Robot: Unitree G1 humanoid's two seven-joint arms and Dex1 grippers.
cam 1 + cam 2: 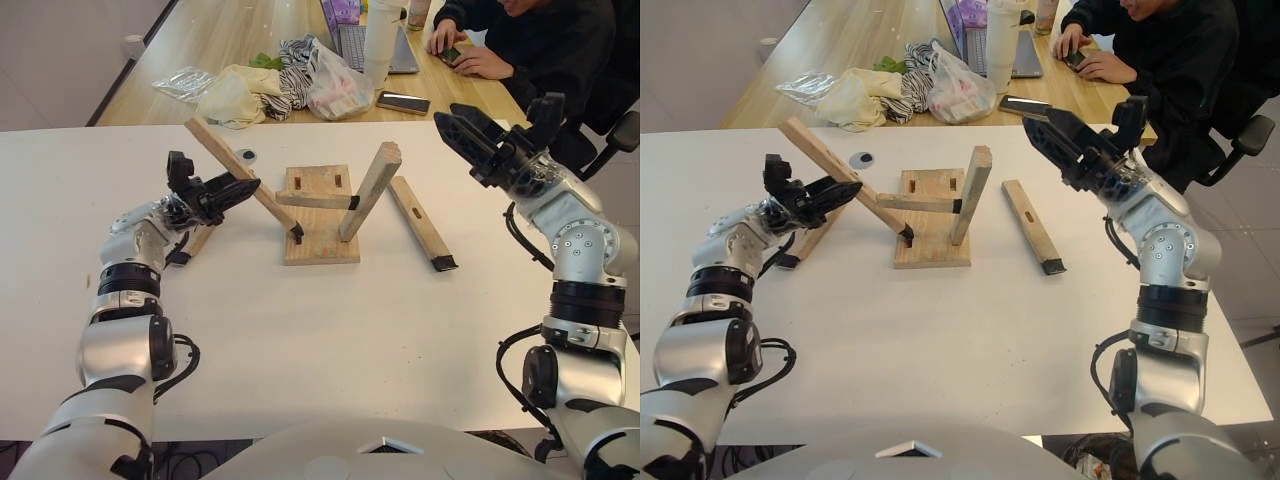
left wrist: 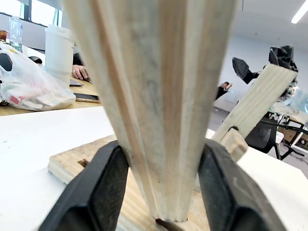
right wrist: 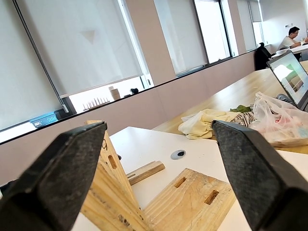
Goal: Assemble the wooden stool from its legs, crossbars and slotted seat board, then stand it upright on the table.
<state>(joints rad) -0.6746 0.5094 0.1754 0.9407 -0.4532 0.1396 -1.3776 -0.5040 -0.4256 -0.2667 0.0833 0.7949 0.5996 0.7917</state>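
Gripping a tilted leg, left end effector; right end effector wide, aloft.

We pass freely over the near table. A slanting leg, steeper leg and crossbar crowd the seat board.

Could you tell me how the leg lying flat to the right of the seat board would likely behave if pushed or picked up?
The loose leg looks like solid squared wood, so it should stay stiff. Lying on a flat face, it would probably slide or pivot rather than roll. Its black end cap may drag a little.
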